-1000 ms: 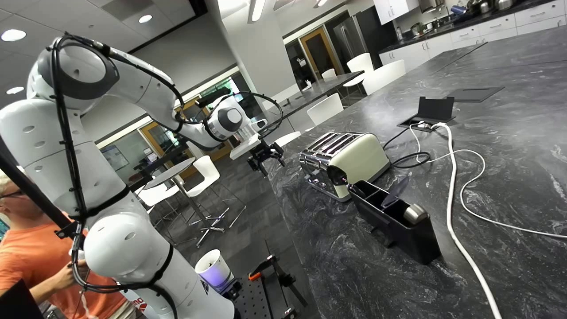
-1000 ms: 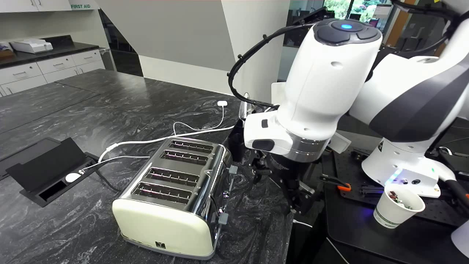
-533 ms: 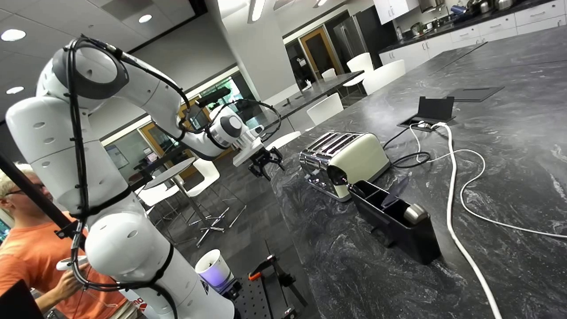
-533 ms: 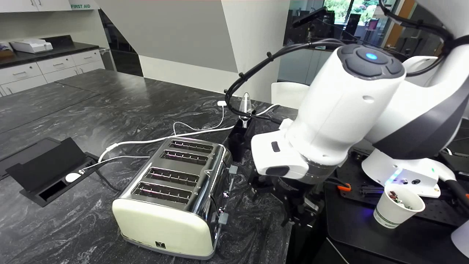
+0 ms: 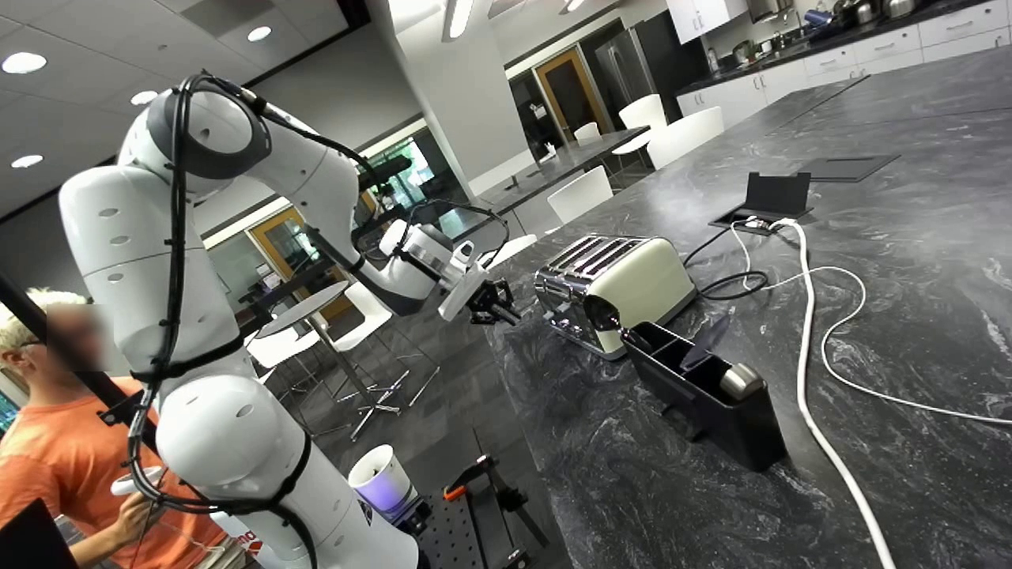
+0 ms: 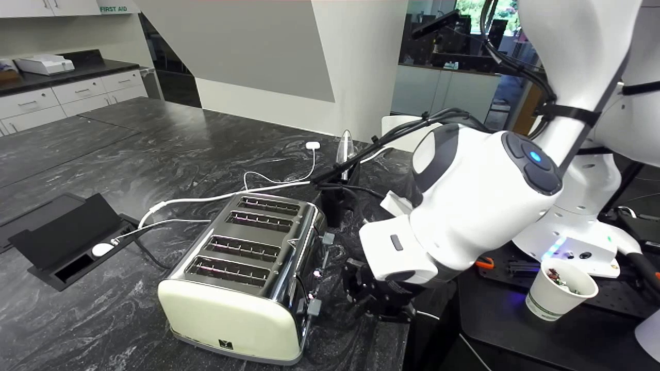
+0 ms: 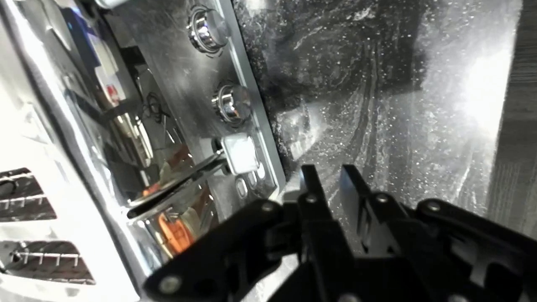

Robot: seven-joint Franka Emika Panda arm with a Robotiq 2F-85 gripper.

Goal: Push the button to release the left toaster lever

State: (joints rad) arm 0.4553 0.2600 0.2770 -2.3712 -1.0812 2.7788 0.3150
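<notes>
The silver toaster with cream ends stands on the dark countertop in both exterior views (image 5: 644, 284) (image 6: 227, 319). In the wrist view the shiny front of the toaster (image 7: 176, 84) fills the left side. Its left lever (image 7: 240, 153), a pale square tab, sits low in its slot near the base. Beside that lever are three small oval buttons (image 7: 241, 187). My gripper (image 7: 328, 170) is just off the toaster front, right of and below the buttons, apart from them. A narrow gap shows between its fingers, with nothing in it.
Two chrome knobs (image 7: 233, 105) stick out beyond the lever. A black divided box (image 5: 704, 403) stands close to the toaster's far end. White cables (image 5: 806, 348) run over the counter to an outlet hatch (image 6: 67, 242). A person (image 5: 87, 466) stands behind the arm.
My gripper has come lower and tilted from pointing down to pointing more toward the toaster's front. Its fingers have drawn closer together. The toaster has not moved.
</notes>
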